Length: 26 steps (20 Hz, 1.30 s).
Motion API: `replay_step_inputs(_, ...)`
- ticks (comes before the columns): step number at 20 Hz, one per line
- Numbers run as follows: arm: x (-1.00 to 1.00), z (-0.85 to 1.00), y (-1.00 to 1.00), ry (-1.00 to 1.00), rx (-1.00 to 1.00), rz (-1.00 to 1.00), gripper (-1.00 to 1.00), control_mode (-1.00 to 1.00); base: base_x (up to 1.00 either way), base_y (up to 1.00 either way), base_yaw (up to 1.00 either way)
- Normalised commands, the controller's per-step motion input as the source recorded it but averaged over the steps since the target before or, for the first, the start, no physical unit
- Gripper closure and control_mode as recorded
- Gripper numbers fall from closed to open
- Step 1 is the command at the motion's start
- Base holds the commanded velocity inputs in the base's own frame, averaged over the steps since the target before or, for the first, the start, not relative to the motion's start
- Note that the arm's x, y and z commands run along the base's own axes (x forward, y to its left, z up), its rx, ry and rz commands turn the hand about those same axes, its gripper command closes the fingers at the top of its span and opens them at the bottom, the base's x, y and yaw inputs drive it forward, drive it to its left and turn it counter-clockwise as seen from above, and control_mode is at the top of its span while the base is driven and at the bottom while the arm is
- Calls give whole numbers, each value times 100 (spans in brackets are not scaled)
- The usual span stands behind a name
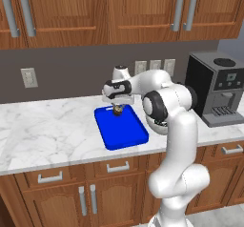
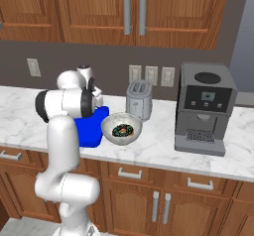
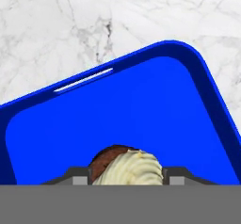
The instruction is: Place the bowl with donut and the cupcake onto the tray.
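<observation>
Marble counter point(image 1: 47, 126), and the gripper point(image 1: 117, 108) hangs over the blue tray point(image 3: 141, 119), jaws half-closed around the cupcake point(image 3: 126, 167), not released. Bowl point(image 2: 122, 128) with donut point(image 2: 122, 130) waits beside the tray.

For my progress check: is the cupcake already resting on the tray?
Cannot tell. The gripper holds the cupcake over the tray; contact is hidden.

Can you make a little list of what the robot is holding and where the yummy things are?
gripper: closed on the cupcake, over the far end of the tray
tray: blue, on the marble counter
bowl: on the counter beside the tray, not on it yet
donut: inside the bowl
toaster: behind the bowl
</observation>
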Motion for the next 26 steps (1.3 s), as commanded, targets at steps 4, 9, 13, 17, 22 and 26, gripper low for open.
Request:
replay_step_inputs(4,32,-28,2,0,-1,0,100,-100,0,0,0)
replay_step_inputs(9,31,-23,5,0,-1,0,100,-100,0,0,0)
replay_step_inputs(13,24,0,22,0,-1,1,-100,-100,0,0,0)
replay_step_inputs(17,22,-10,19,0,0,3,-100,-100,0,0,0)
replay_step_inputs(22,11,-13,7,0,0,2,-100,-100,0,0,0)
replay_step_inputs(26,-2,19,0,-6,-9,0,-100,-100,0,0,0)
